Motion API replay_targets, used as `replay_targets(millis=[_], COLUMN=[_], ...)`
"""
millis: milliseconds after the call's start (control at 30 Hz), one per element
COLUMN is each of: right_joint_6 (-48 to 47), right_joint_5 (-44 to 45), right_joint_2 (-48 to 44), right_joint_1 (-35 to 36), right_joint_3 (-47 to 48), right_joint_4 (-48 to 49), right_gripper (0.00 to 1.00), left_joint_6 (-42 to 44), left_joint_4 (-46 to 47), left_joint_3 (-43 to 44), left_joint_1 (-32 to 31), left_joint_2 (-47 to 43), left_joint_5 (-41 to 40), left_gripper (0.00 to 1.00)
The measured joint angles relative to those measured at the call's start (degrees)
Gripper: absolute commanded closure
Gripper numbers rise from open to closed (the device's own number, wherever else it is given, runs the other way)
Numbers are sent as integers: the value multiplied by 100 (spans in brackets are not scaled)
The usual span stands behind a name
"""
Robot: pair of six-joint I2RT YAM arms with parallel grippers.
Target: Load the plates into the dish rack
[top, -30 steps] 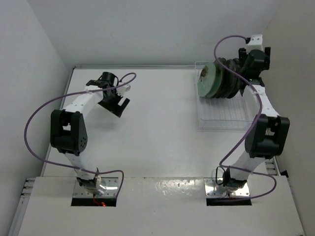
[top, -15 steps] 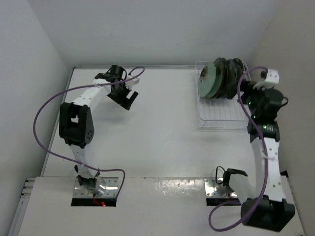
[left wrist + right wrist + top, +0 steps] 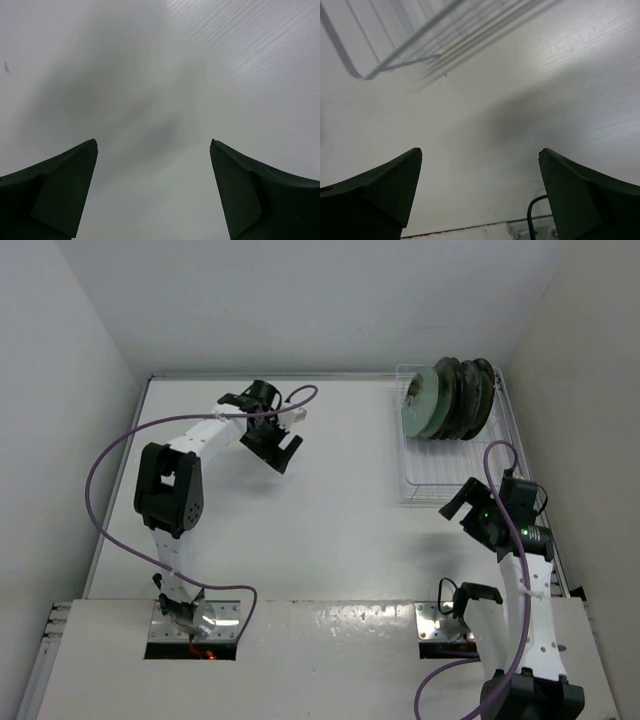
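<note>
Several plates point(image 3: 445, 400) stand on edge in the back part of the dish rack point(image 3: 455, 480) at the table's far right; the front one is mint-green. My left gripper point(image 3: 281, 452) is open and empty over the bare table at the middle back; its wrist view shows only table between the fingers point(image 3: 60, 190). My right gripper point(image 3: 462, 512) is open and empty just in front of the rack's near edge. The right wrist view shows the rack's wire corner point(image 3: 395, 55) at the top left.
White walls close the table at the back and both sides. Purple cables loop from both arms. A black cable point(image 3: 535, 215) and the right arm's base plate show at the bottom of the right wrist view.
My right arm has drawn back from the plates in the rack toward the near edge, its gripper now in front of the rack. My left gripper has moved right along the back of the table.
</note>
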Motion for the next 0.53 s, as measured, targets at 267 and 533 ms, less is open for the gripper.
replay_targets(millis=[267,533], right_joint_6=[232,509], right_joint_5=[428,728], right_joint_2=[-28,-280], right_joint_1=[0,0], right_joint_3=[94,201], right_joint_4=[-728,-772], right_gripper=[1,1], left_joint_6=[-116,-210], left_joint_4=[103,103], left_joint_3=[-101,39], left_joint_1=[-273,-273], left_joint_2=[76,291], left_joint_5=[120,125], left_gripper=[0,0])
